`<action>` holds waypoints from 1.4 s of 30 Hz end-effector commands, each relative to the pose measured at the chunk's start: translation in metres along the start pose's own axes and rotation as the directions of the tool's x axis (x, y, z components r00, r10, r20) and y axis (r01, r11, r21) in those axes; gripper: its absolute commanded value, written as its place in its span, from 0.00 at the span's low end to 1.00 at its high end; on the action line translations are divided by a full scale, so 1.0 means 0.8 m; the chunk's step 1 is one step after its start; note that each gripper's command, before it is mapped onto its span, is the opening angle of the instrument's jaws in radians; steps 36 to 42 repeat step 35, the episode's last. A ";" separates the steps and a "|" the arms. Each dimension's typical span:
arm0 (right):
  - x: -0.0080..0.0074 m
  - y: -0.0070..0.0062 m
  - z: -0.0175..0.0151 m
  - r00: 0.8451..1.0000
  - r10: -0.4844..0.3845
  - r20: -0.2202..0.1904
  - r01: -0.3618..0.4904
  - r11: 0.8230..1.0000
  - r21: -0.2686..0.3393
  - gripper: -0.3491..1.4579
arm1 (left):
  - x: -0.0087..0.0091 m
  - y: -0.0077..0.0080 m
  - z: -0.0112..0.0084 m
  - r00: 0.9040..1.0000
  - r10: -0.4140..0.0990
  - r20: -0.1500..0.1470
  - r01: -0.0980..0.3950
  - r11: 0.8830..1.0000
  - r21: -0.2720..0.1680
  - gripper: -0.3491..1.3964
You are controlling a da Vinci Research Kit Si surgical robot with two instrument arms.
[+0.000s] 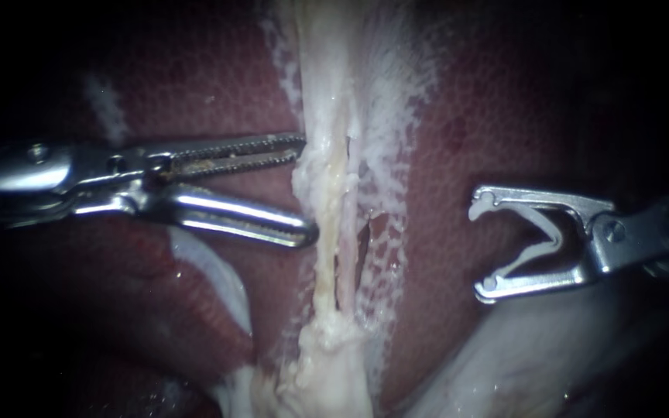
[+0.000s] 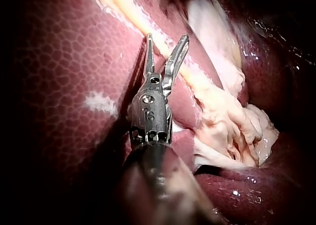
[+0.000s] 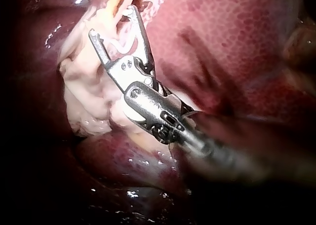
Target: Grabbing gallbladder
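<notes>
**Both instruments open, gallbladder ungripped**

Left instrument (image 1: pixel 309 187): jaws spread, tips just beside the pale strand (image 1: pixel 327 255) running down the liver (image 1: pixel 458 155). Right instrument (image 1: pixel 480 248): jaws spread, clear of the strand. The gallbladder (image 1: pixel 520 364) lies pale below it.

Middle: a pale strip of tissue (image 1: pixel 331 116) runs top to bottom, a wall between the two sides.
Left side: left instrument (image 1: pixel 309 186), jaws wide apart, tips right at the strip; no room ahead.
Right side: bare liver (image 1: pixel 435 193) lies between the strip and the right instrument (image 1: pixel 480 248); free room there.
Right jaws: wide apart, an open white clip in the gap.
</notes>
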 end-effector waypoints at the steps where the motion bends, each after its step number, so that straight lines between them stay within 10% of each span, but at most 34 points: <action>1: 0.0000 0.0000 0.0000 1.000 0.000 0.000 0.000 1.000 0.000 0.52 | 0.0002 0.0003 0.0001 1.000 0.000 -0.003 0.000 1.000 -0.003 0.41; 5: 0.0000 0.0000 0.0000 1.000 0.000 0.000 0.000 1.000 0.000 0.52 | 0.0006 0.0010 0.0003 1.000 -0.010 -0.008 0.010 1.000 -0.019 0.34; 10: 0.0000 0.0000 0.0000 1.000 0.000 0.000 0.000 1.000 0.000 0.52 | 0.0011 0.0018 0.0006 0.999 -0.039 -0.034 0.037 0.998 -0.044 0.00; 42: 0.0000 0.0000 0.0000 1.000 0.000 0.000 0.000 1.000 0.000 0.52 | 0.0018 0.0023 -0.0001 0.997 -0.050 -0.059 0.046 0.997 -0.063 0.00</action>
